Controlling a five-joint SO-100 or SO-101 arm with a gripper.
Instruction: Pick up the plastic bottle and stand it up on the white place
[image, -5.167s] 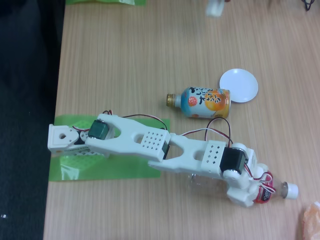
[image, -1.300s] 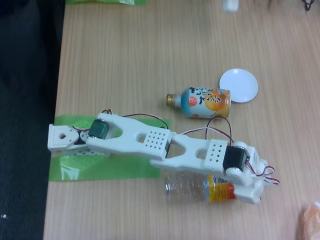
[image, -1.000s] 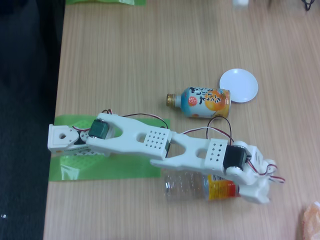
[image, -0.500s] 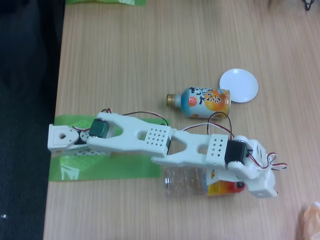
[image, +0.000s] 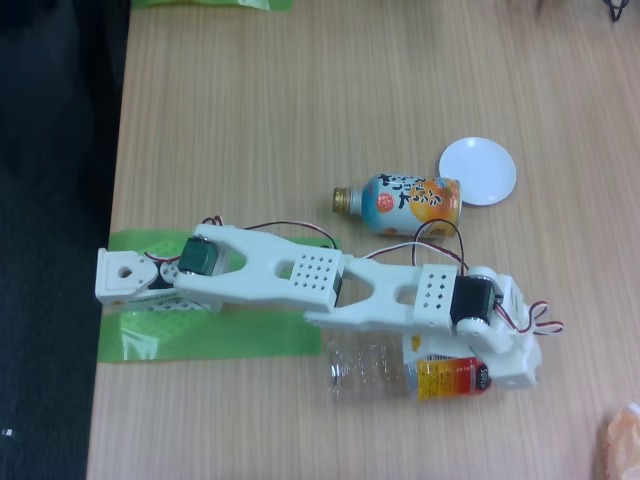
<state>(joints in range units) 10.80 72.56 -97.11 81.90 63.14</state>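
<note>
Fixed view from above: we see the plastic bottle lying on its side on the wooden worktop, its clear base toward the left and its yellow-orange-red label band toward the right, where the neck disappears under the arm's white wrist. The fingers sit over that neck end, but we cannot tell whether they are clenched on the bottle or released. The white place lies well apart, higher in the view, with an orange-and-blue bottle-can on its side just beside it. The arm's base stands on a green mat
</note>
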